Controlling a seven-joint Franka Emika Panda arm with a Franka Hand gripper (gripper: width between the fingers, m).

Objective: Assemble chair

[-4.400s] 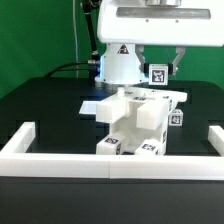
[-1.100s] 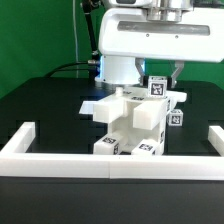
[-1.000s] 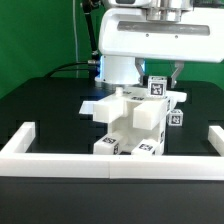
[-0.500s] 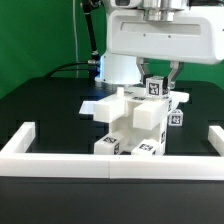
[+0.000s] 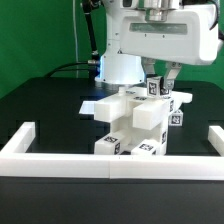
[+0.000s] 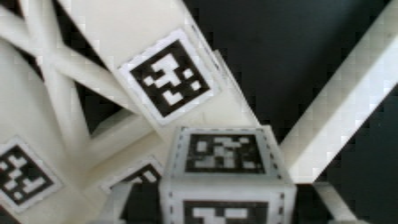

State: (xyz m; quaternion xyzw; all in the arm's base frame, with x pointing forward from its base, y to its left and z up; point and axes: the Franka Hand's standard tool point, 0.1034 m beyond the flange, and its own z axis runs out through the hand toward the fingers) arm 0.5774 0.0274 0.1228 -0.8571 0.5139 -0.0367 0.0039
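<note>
The partly built chair (image 5: pixel 135 125) stands at the middle of the black table, a stack of white blocky parts with black-and-white tags. My gripper (image 5: pixel 161 84) hangs over its back right corner, shut on a small white cube (image 5: pixel 156 89) with tags on its faces. The cube's lower end is at the chair's top edge; whether they touch I cannot tell. In the wrist view the tagged cube (image 6: pixel 221 160) fills the middle between the jaws. Behind it run the white slats of the X-braced frame (image 6: pixel 169 75), which also carry tags.
A long low white rail (image 5: pixel 110 160) runs along the table's front, with raised ends at the exterior view's left (image 5: pixel 22 135) and right (image 5: pixel 213 135). The marker board (image 5: pixel 90 104) lies flat behind the chair. The arm's white base (image 5: pixel 118 65) stands at the back.
My gripper has come down with the cube, from just above the chair to its top edge. The chair itself has moved slightly.
</note>
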